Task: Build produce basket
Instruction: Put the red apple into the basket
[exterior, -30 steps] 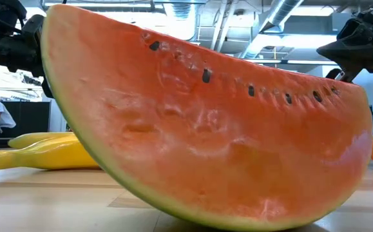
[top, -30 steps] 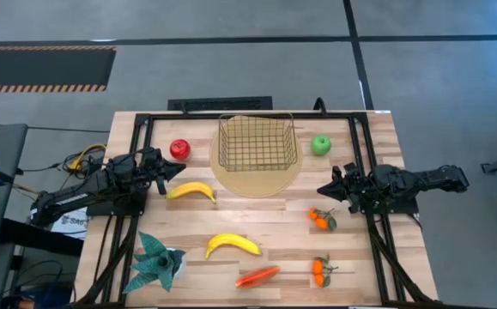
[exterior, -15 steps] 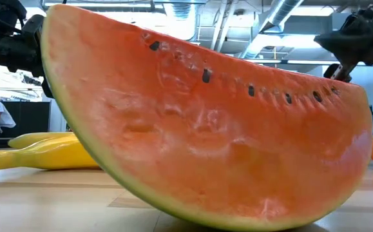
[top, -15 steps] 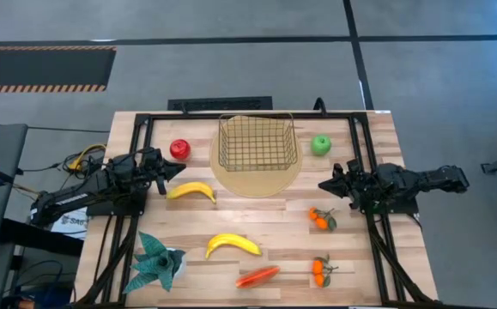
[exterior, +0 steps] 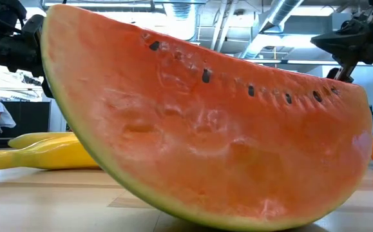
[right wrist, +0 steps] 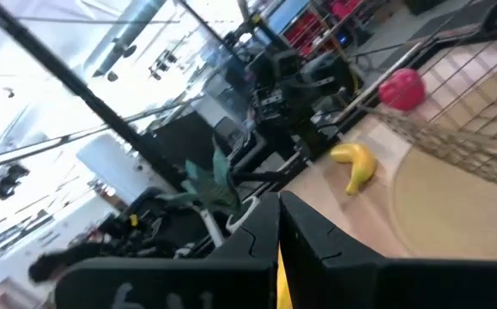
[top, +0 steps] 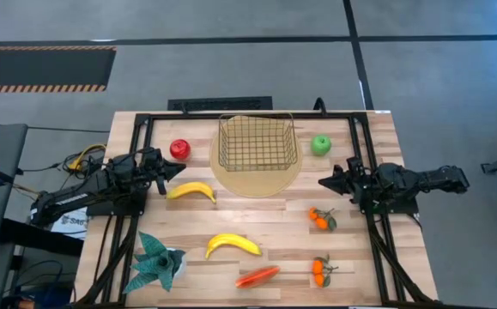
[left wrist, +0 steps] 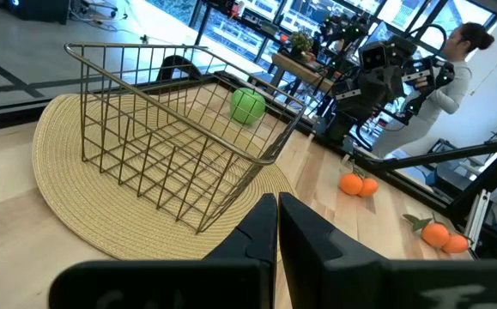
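Robotics lab/workshop: concrete floor, exposed ceiling ducts, hazard-striped mat.

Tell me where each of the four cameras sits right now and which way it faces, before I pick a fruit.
High view: overhead, facing straight down on the wooden table; shows both arms, left gripper, right gripper.
Low view: at tabletop height, a red watermelon slice filling it; dark arm parts at the upper corners.
Left wrist view: looks over the square gold wire basket on its round tan woven mat; own shut fingers below.
Right wrist view: looks across the table at the red apple; own shut fingers below.
Shared: both wrist views show the basket.
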`<action>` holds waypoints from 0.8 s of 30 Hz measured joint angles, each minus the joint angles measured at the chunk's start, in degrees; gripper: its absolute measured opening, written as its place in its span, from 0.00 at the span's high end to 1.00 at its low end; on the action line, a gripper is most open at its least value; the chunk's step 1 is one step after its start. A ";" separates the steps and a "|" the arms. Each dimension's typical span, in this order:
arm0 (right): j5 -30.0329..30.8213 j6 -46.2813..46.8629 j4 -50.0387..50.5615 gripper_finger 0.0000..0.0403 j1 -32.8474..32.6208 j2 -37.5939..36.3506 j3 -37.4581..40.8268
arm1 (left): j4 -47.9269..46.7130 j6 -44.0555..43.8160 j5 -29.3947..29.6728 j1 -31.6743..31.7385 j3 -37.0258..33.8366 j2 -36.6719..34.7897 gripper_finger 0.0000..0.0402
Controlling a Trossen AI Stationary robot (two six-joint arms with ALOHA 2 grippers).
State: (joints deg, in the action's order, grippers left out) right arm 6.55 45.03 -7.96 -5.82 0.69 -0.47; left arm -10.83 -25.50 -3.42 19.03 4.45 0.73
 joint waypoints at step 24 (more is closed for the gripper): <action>6.25 -3.31 -15.40 0.92 -0.02 0.00 -0.04 | 1.22 -10.55 9.49 0.02 -0.15 0.00 1.00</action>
State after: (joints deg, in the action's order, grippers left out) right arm 12.80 41.72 -23.36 -5.85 0.69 -0.51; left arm -9.61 -36.04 6.07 19.05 4.29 0.73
